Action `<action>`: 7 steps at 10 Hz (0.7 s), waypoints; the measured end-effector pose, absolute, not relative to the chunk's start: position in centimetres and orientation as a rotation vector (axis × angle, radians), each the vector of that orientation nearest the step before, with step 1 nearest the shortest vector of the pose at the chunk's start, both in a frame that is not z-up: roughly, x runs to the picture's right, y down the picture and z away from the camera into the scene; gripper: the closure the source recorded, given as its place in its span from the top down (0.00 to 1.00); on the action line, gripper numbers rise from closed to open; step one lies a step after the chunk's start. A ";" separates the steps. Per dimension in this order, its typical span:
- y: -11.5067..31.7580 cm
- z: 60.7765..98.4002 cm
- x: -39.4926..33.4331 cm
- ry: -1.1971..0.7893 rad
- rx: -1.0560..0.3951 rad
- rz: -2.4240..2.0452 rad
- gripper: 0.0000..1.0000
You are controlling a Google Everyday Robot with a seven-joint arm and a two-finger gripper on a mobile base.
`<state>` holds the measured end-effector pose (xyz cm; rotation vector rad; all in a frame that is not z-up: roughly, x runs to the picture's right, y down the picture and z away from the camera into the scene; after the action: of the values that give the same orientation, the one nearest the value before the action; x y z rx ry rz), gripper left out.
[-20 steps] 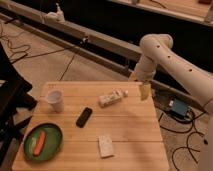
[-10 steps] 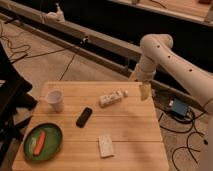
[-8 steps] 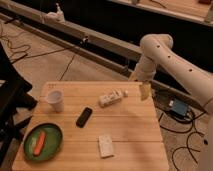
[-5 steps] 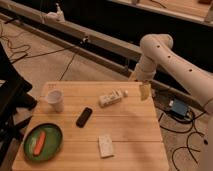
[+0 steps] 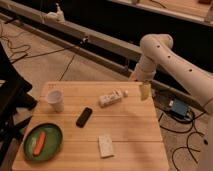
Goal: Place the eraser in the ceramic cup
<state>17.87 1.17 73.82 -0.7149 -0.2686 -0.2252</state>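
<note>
The eraser (image 5: 84, 117), a small flat black block, lies left of centre on the wooden table (image 5: 132, 127). The white ceramic cup (image 5: 55, 100) stands upright near the table's far left corner, up and to the left of the eraser. My gripper (image 5: 145, 92) hangs from the white arm (image 5: 165, 55) over the table's far right edge. It is open and empty, well to the right of both the eraser and the cup.
A whitish patterned bottle (image 5: 111, 98) lies on its side between the gripper and the eraser. A pale speckled block (image 5: 105, 145) rests near the front edge. A green plate (image 5: 56, 132) with an orange item sits front left. Cables and a blue box (image 5: 177, 107) lie on the floor.
</note>
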 end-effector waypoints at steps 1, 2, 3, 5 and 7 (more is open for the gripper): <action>1.2 73.8 17.9 -0.268 -0.715 -0.226 0.80; 1.1 73.8 17.9 -0.267 -0.715 -0.229 0.80; 1.1 73.8 17.7 -0.268 -0.721 -0.248 0.80; 1.6 74.2 14.2 -0.303 -0.746 -0.387 0.80; 2.6 74.7 9.1 -0.368 -0.752 -0.546 0.80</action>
<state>9.13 2.59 74.73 -0.7524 -0.3680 -0.5456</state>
